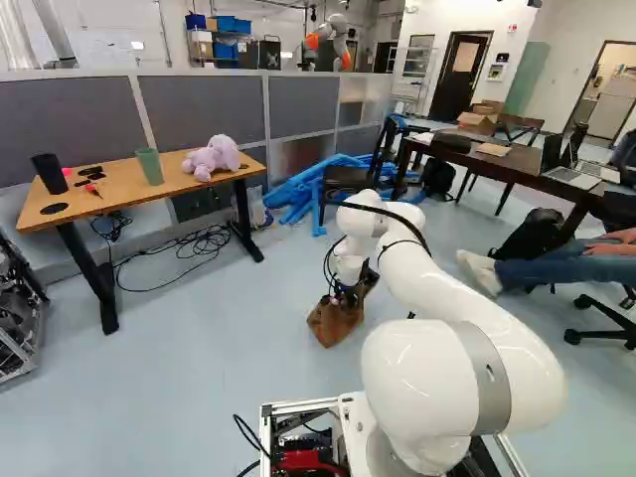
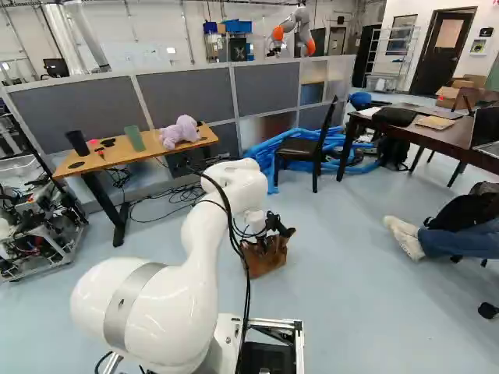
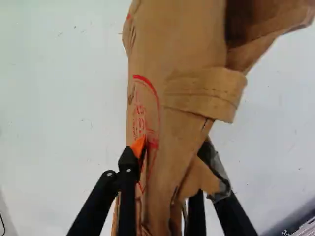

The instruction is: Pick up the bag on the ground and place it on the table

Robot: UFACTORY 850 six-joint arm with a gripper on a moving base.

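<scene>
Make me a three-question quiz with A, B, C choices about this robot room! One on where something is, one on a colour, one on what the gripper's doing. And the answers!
1. Where is the purple toy?
A) on the light table
B) on the floor
C) on a chair

2. What colour is the cup nearer the toy?
A) red
B) blue
C) green

3. How is the gripper?
A) open wide, touching nothing
B) shut on the bag
C) shut on a cup

Answers:
1. A: both base views show it sitting on that tabletop.
2. C: it looks green in both base views.
3. B: the wrist view shows the bag pinched between both fingers.
</scene>
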